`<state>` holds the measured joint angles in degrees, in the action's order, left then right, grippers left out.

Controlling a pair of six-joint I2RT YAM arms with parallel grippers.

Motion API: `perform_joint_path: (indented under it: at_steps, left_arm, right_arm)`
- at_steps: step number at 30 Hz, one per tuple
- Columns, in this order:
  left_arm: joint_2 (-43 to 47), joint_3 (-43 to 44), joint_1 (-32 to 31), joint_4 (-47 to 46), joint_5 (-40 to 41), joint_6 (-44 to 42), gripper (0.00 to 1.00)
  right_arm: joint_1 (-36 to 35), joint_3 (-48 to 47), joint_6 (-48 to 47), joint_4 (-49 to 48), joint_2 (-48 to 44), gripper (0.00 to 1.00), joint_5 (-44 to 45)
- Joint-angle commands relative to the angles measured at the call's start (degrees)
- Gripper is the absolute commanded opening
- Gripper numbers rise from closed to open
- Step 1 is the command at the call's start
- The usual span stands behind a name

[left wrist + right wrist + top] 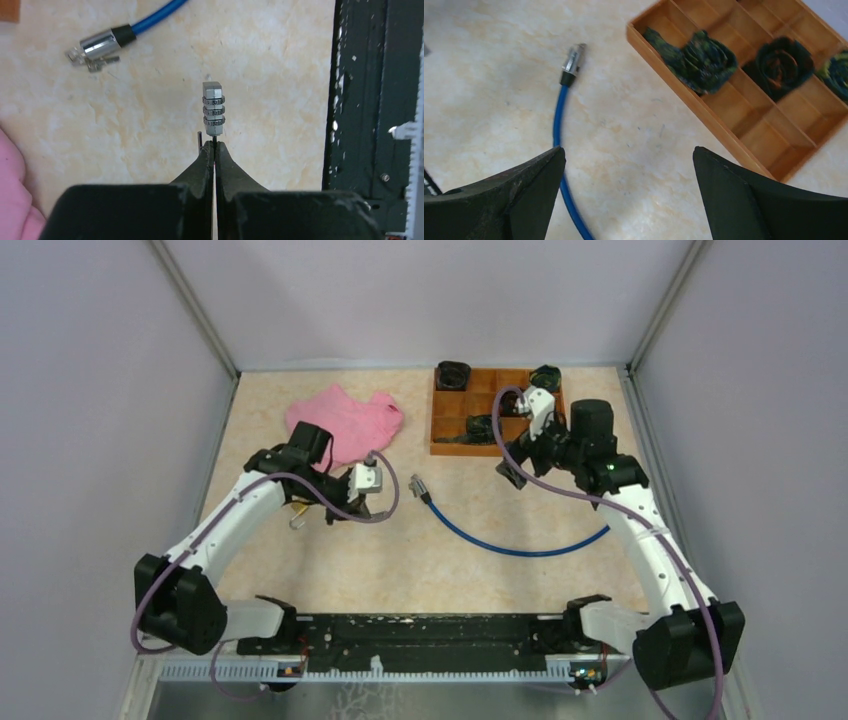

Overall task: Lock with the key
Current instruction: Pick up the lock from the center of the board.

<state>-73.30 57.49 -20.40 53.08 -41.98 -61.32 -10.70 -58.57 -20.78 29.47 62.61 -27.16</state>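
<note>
**Now clenched at the lock, right hand wide**

Well, my left hand (214, 145) is clenched, tips pressed together on the thin dark end of the lock (213, 111). It is a small silver lock with three dial rings, sticking straight out past the tips over the bench (330, 570), in front of the pink cloth (345, 420). From the top camera I cannot tell whether it touches the bench.

Near it lies the cable (500, 540), blue, with its metal plug (100, 42) pointing away from the lock. A small silver piece (102, 62), key-like, rests against that plug; I cannot make it out surely.

My right hand (628, 150) hangs released, fingers spread wide and holding nothing, above the bench just beside the tray (704, 107). Dark rolls (701, 62) sit in some of its compartments.
</note>
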Motion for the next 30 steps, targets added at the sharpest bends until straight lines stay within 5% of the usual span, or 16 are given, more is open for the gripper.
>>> perform_joint_path:
  at_steps: [1,5,12,30]
  left_arm:
    - [-3.4,8.1,-2.3,1.6,-8.3,10.3,0.00]
    - [-8.0,16.7,-4.9,0.9,-11.0,14.9,0.00]
    - [-12.5,23.7,-8.5,-1.3,-16.4,20.2,0.00]
    - [-14.0,24.7,-13.6,-5.9,-12.9,27.9,0.00]
  right_arm:
    - [-3.5,-5.3,-1.1,-5.6,3.5,0.99,-13.8]
    - [-6.3,-5.9,2.2,-11.3,8.1,0.97,-25.2]
    - [-10.4,-1.8,7.4,-22.9,12.1,0.73,-38.1]
    - [-16.5,4.1,1.7,-22.0,10.6,0.50,-40.1]
